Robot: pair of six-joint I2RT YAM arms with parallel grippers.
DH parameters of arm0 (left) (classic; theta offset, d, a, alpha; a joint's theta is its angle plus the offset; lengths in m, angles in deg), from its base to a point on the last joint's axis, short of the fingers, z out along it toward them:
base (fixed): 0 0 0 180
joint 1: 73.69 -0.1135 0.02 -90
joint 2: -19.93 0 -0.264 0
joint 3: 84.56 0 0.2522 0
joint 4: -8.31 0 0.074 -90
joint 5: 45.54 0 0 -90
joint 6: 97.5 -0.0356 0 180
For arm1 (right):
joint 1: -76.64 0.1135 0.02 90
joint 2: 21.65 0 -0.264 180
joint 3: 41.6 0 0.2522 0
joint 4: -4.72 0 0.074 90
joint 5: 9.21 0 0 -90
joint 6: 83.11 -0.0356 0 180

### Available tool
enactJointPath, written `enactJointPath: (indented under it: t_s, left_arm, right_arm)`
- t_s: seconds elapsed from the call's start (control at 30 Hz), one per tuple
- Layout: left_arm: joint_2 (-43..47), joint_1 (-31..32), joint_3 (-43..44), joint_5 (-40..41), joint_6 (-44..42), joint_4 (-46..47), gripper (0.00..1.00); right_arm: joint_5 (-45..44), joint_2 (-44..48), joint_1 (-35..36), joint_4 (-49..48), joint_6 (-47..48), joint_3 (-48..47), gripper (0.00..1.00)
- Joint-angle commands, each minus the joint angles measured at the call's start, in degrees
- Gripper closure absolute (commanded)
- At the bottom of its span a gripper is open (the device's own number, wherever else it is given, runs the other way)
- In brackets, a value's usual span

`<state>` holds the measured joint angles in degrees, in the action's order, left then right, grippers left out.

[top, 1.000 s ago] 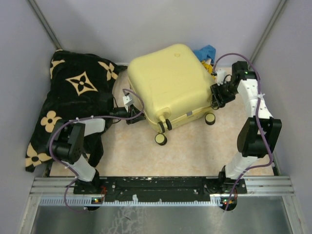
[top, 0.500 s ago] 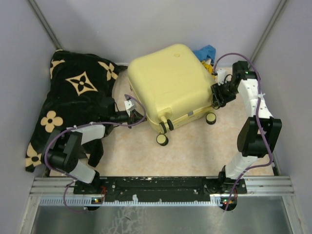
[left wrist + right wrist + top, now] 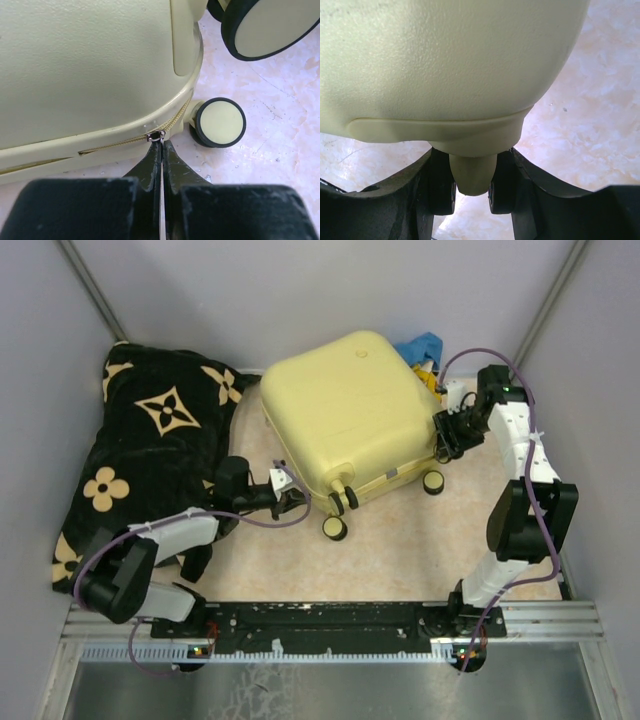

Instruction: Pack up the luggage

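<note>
While the suitcase (image 3: 350,410) lay closed and flat at the back middle of the counter (image 3: 400,550), each hand gripped one side of it. The left hand (image 3: 161,147) was clenched at the near-left corner. Its fingers (image 3: 149,167) were pressed together on the small silver pull (image 3: 156,136) of the zipper (image 3: 125,142), which ran along the seam between the two shell halves. Just beside that corner stood a wheel (image 3: 220,122), black-rimmed with a pale hub. A second, larger-looking wheel (image 3: 270,25) showed at the upper right of the left wrist view.

The right hand (image 3: 472,170) sat at the suitcase's right edge. It was half closed, its black fingers (image 3: 442,185) clamped on either side of a pale-yellow nub (image 3: 472,182) that stuck out below the rounded shell.

Seen from above, the wheels pointed toward the arms and the smooth yellow shell faced up. A black blanket (image 3: 150,430) with tan flowers was heaped against the left wall, touching or nearly touching the suitcase's left side, and the left arm reached across its near edge. A blue cloth (image 3: 420,345) poked out behind the far-right corner of the suitcase. Purple cables (image 3: 250,520) looped along both arms.
</note>
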<state>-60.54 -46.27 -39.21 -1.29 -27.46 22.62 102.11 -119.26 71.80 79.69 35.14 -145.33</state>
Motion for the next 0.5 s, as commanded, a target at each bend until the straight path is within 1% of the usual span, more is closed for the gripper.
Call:
enactJointPath:
  t_s: [0.0,0.1,0.17,0.23,0.3,0.33,0.4,0.47]
  left_arm:
    - [3.2,5.6,-3.5,-1.5,-0.6,-1.0,1.0]
    - [3.8,8.8,-4.6,4.2,3.9,2.0,1.0]
    - [4.4,12.2,-5.1,9.3,6.2,4.3,1.0]
    - [4.6,15.3,-6.1,15.7,9.6,8.5,1.0]
    - [4.4,17.7,-6.5,21.9,13.0,10.4,1.0]
    - [4.4,19.1,-6.9,23.7,14.0,11.5,1.0]
    - [5.0,22.6,-8.1,30.2,13.7,14.1,1.0]
    - [4.8,24.6,-9.0,33.7,14.1,16.0,1.0]
  right_arm:
    - [1.8,1.8,1.1,-2.5,-3.2,1.3,1.0]
    - [2.0,2.4,1.8,-2.9,-4.7,1.9,1.0]
    - [2.4,2.5,2.2,-3.2,-6.1,2.1,1.0]
    - [2.8,2.5,2.4,-3.6,-7.5,3.0,1.0]
    - [3.0,2.4,2.6,-4.4,-8.8,4.3,1.0]
    - [3.1,4.1,2.5,-4.8,-9.4,4.9,1.0]
    - [3.0,5.3,2.6,-5.7,-10.1,6.1,1.0]
    - [2.8,6.1,2.6,-6.1,-10.2,6.9,1.0]
